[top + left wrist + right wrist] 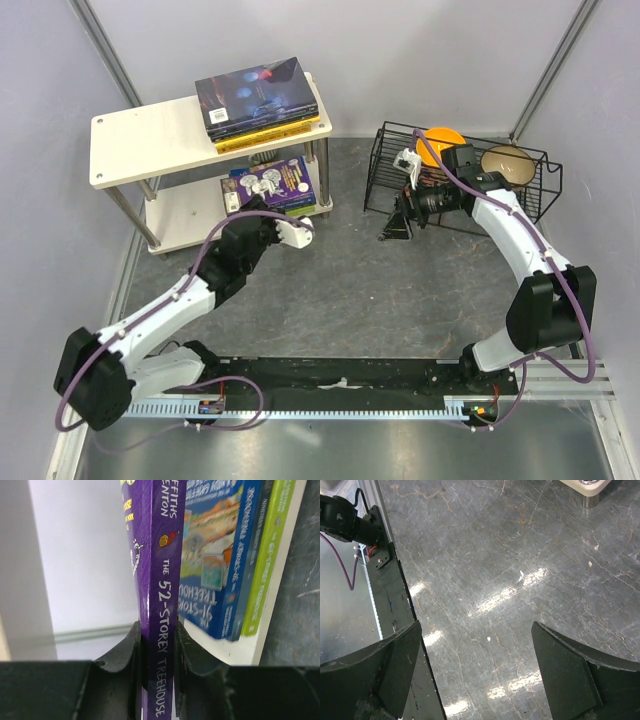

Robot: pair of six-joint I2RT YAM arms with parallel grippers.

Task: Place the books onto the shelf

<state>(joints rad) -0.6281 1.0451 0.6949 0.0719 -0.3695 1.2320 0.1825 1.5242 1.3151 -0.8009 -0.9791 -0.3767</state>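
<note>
Clenched flat in left claw (pixel 158 630): purple book (pixel 161 555), at right end of shelf (pixel 140 140) lower board, above blue book (pixel 215 555). Released, above grey tabletop (pixel 520 555): right claw (pixel 475 650).

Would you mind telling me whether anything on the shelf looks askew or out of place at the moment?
Only mildly: the stack of books on the top board of the shelf is untidy, with the yellow book poking out beneath the galaxy book. Nothing looks spilled or damaged.
</note>
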